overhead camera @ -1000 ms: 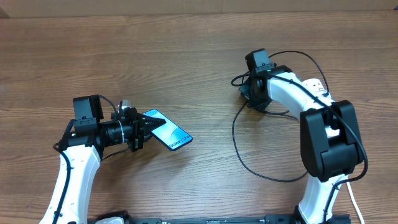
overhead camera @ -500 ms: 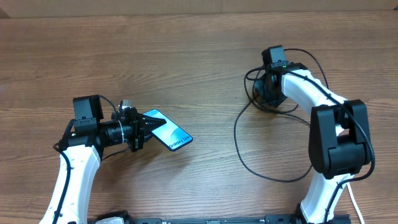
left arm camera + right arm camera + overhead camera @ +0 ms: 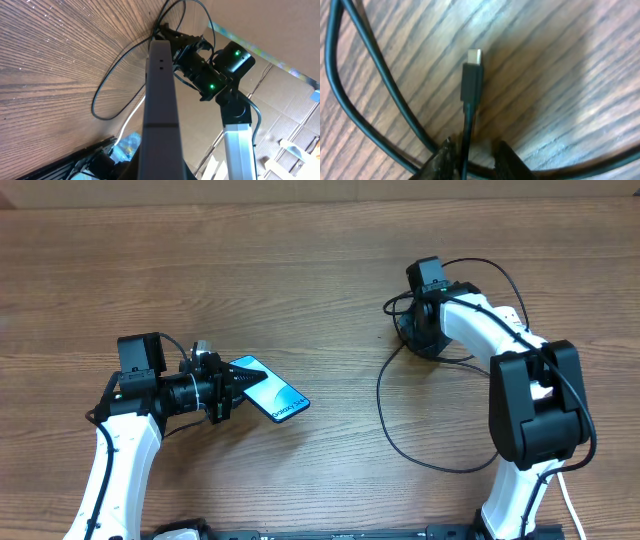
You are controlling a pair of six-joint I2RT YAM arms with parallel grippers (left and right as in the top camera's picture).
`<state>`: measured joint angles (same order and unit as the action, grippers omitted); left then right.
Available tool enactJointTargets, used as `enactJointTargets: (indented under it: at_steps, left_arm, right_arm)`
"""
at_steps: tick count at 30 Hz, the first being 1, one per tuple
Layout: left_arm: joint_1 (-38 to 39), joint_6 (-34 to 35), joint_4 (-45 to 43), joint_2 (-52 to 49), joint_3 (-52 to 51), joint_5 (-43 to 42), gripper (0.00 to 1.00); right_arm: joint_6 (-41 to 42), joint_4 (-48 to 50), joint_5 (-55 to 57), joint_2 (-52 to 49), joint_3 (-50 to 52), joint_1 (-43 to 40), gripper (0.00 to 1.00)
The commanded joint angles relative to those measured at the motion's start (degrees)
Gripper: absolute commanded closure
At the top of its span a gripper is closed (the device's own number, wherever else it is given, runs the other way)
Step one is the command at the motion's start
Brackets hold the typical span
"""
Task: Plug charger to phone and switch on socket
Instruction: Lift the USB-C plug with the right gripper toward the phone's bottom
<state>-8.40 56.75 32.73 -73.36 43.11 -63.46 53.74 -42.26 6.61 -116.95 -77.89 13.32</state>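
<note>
- Nearest the front edge, the charger (image 3: 378,392) lies in a wide, loose loop on the bench (image 3: 300,260), curving round in front of the right arm (image 3: 525,410). A white cord (image 3: 569,502) shows beside that arm's base.
- A little further in, on the left, the left arm (image 3: 120,450) reaches sideways. The left hand (image 3: 237,382) is clamped on one end of the phone (image 3: 272,397).
- The phone sticks out from that hand toward the bench's middle, its screen up and lit light blue, with small dark lettering at the free end. Whether that end touches the wood I cannot tell.
- From the left wrist, the phone shows edge-on as a grey bar pointing at the right arm and the loop.
- Further back on the right, the right hand (image 3: 476,157) hangs low over the far end of the loop, well apart from the phone.
- Its fingers (image 3: 507,160) stand narrowly apart. The charger's cable runs through the gap, close against one finger, with wood showing between it and the other, so it is not pinched.
- Just beyond the fingertips, the plug (image 3: 472,82) points away from the hand, its metal tip bare and in line with the cable. Another strand curves past beside it.
- Farthest off, past the bench, stand cardboard boxes (image 3: 285,115).
</note>
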Motion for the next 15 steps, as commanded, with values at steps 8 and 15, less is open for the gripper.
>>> enactJointTargets:
  at_steps: [8, 15]
  left_arm:
    - [-0.2, -3.3, -0.5, 0.0, 0.9, -3.3, 0.96]
    - [-0.2, -4.5, -12.1, -0.2, 0.9, -4.2, 0.96]
  right_arm:
    - [-3.6, -0.9, 5.2, -3.1, -0.2, 0.0, 0.96]
    - [-18.4, -13.7, 4.0, 1.6, -14.1, -0.8, 0.96]
